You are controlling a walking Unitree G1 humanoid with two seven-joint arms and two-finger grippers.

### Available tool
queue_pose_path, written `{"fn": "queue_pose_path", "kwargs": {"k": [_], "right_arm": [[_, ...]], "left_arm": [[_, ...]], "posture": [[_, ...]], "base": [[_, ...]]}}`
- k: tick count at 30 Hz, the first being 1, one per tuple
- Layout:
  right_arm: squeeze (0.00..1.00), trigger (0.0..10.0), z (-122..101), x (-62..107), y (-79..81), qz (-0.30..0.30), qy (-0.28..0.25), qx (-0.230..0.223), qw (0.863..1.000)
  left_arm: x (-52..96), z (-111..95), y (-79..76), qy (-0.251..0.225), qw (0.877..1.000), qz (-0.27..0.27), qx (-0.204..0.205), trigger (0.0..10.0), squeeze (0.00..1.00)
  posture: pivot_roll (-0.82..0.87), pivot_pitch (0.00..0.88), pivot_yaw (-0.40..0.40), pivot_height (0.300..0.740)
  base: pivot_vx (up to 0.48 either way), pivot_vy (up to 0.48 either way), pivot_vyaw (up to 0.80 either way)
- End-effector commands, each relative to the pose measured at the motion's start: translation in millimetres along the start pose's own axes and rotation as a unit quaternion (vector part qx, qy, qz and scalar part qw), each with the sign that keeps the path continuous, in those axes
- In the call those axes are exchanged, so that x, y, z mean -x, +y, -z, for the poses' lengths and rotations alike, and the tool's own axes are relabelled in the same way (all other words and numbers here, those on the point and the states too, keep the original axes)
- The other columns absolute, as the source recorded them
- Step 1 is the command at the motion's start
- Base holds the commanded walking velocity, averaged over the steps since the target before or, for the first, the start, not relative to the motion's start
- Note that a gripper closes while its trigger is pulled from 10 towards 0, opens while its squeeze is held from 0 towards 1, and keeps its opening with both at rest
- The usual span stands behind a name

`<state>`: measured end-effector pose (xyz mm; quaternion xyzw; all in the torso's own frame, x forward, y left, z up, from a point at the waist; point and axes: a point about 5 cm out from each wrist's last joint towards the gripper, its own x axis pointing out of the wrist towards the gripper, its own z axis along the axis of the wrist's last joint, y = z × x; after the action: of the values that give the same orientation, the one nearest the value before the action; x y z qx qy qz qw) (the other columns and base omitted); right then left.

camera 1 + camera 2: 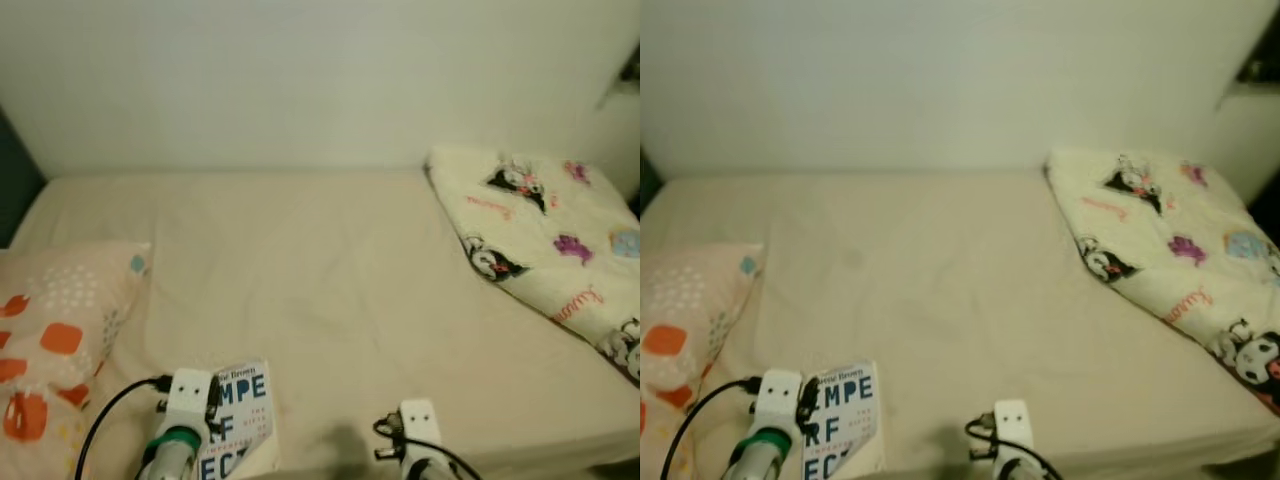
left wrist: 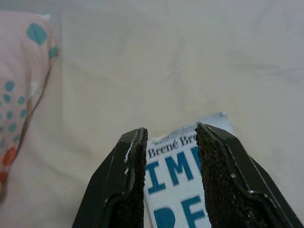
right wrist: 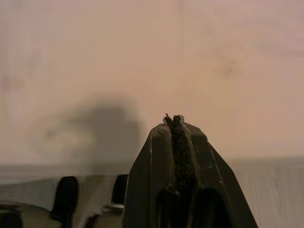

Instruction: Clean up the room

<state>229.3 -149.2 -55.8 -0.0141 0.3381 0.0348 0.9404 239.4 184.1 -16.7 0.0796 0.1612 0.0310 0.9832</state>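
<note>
A book (image 1: 240,415) with a white cover and blue lettering lies on the beige bed sheet (image 1: 320,280) near the front edge, left of centre. My left gripper (image 2: 170,135) hangs over the book's (image 2: 173,161) top edge. It is open, and the cover shows through the gap between its fingers. My right gripper (image 3: 175,119) is shut with nothing in it, low over the front edge of the bed, to the right of the book.
An orange-and-teal patterned pillow (image 1: 55,350) lies at the left. A cream blanket with cartoon prints (image 1: 545,235) is bunched at the right end of the bed. A pale wall (image 1: 300,80) runs behind the bed.
</note>
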Motion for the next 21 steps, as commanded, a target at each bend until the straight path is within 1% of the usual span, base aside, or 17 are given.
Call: {"fn": "queue_pose_path", "kwargs": {"k": [1,21], "right_arm": [[0.00,10.0,10.4,3.0,-1.6,0.003,0.019,0.001,1.000],[0.00,10.0,8.7,2.1,-1.6,0.003,0.020,0.003,1.000]], "left_arm": [[3.0,5.3,-2.8,0.010,1.000,0.002,0.006,10.0,0.00],[2.7,5.4,-3.1,0.012,1.000,0.002,0.010,10.0,0.00]], "posture": [[0.04,0.000,0.022,0.740],[0.04,0.000,0.018,0.740]], "base": [[0.000,-0.480,0.00],[0.000,-0.480,0.00]]}}
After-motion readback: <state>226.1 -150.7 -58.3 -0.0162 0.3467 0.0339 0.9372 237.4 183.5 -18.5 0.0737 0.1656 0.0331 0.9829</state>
